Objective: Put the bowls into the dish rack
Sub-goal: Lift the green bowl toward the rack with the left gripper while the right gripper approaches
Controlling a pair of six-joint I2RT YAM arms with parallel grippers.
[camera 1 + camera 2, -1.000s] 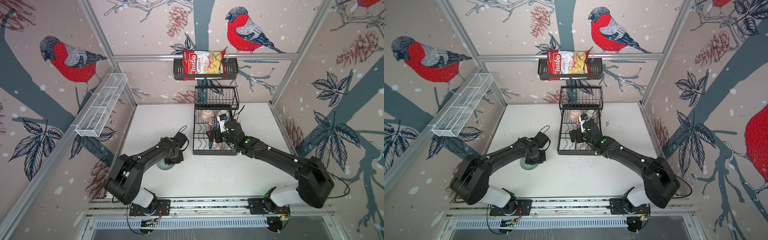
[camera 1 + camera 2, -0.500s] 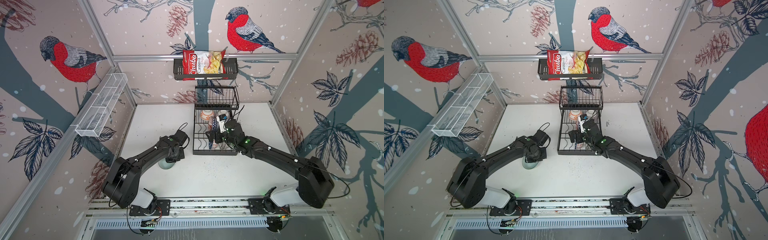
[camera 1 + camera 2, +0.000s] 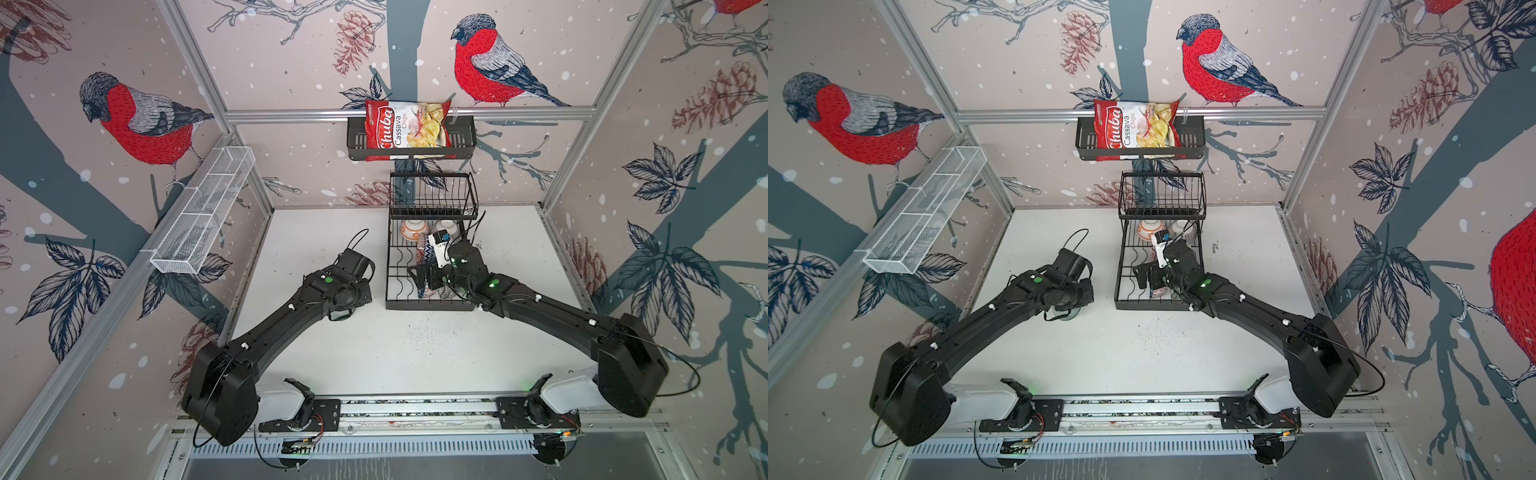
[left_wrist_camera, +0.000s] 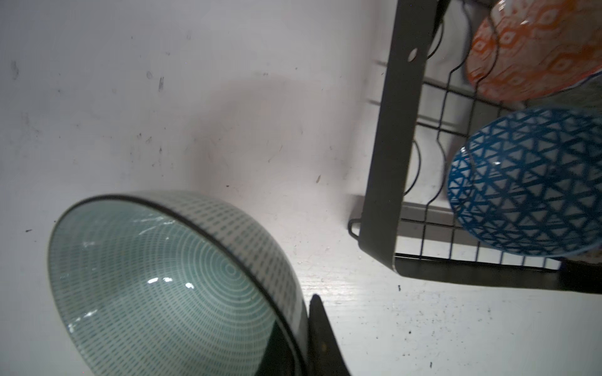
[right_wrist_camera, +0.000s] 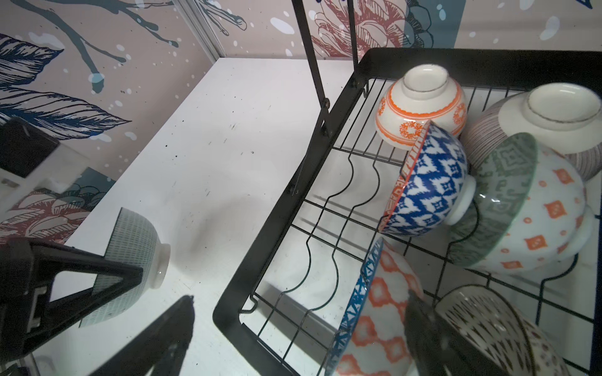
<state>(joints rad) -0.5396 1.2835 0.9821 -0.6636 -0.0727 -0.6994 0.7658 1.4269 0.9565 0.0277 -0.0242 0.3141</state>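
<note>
My left gripper (image 4: 303, 338) is shut on the rim of a grey-green bowl (image 4: 169, 286), which is tipped on its side left of the dish rack (image 3: 430, 306). In the right wrist view this bowl (image 5: 130, 241) has its foot turned toward the rack. In a top view only its edge (image 3: 1068, 318) peeks from under the wrist. My right gripper (image 5: 296, 328) stands open over the rack's front left corner (image 5: 260, 247). One of its fingers is outside the rack, the other beside an orange-patterned bowl (image 5: 381, 319). Several more bowls lie in the rack, among them a blue-and-white one (image 5: 430, 185).
The rack's upper basket tier (image 3: 432, 199) overhangs its back half. A black shelf holding a chips bag (image 3: 409, 126) hangs on the back wall. A long white mesh basket (image 3: 203, 212) is on the left wall. White tabletop (image 3: 415, 349) lies in front of the rack.
My left gripper has shut on the grey-green bowl's rim and lifted it toward the back of the table, so the bowl is now mostly hidden under the wrist. The right arm has not moved.
</note>
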